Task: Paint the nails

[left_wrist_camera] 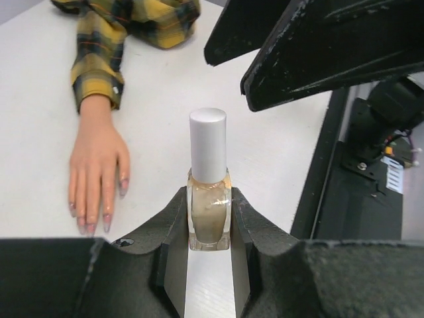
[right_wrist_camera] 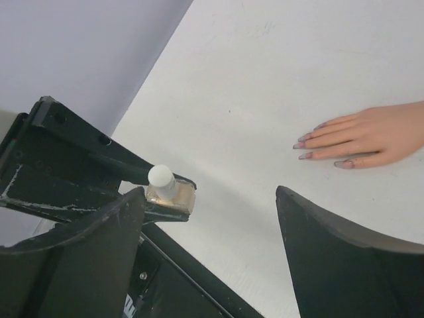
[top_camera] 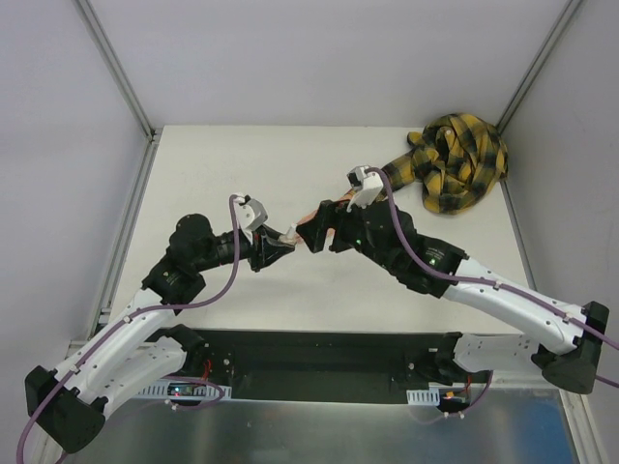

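The small beige bottle (left_wrist_camera: 209,222) is gripped upright in the left claw (left_wrist_camera: 209,212), white cap (left_wrist_camera: 207,142) uppermost, seemingly so it can be unscrewed. The right claw (right_wrist_camera: 209,199) is held open near the cap. The nails (left_wrist_camera: 89,222) are presented on a mannequin hand (left_wrist_camera: 96,165) laid flat on the worktop (left_wrist_camera: 172,79). No writing can be read.

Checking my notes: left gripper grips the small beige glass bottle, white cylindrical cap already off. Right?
No. The left gripper grips the small beige glass bottle, but its white cylindrical cap is on; the left wrist view shows it.
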`<state>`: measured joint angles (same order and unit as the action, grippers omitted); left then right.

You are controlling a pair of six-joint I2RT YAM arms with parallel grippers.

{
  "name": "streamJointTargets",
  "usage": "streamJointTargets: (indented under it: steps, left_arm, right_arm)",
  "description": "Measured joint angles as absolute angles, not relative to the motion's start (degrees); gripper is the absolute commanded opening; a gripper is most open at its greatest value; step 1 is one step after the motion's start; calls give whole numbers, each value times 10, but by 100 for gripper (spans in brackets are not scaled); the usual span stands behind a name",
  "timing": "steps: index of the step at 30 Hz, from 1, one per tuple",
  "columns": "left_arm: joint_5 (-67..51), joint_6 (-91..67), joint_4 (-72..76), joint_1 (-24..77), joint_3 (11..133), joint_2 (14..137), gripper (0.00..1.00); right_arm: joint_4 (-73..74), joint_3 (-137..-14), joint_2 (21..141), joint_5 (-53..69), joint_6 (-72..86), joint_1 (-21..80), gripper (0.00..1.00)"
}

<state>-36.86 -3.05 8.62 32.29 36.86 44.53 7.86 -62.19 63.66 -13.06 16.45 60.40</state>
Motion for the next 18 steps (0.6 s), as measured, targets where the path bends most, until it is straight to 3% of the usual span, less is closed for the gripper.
streamJointTargets:
  steps: [5,10,18]
  left_arm:
    - [-317,-21,69,323,369,444,0]
    - [-308,-21,65,327,374,454,0]
    - [-303,-21,60,335,375,456,0]
  right_arm:
    - [128,-689,694,-205,183,642,87]
    - [162,-729,741,-248,201,662,67]
    - [210,-760,777,-301,245,672,61]
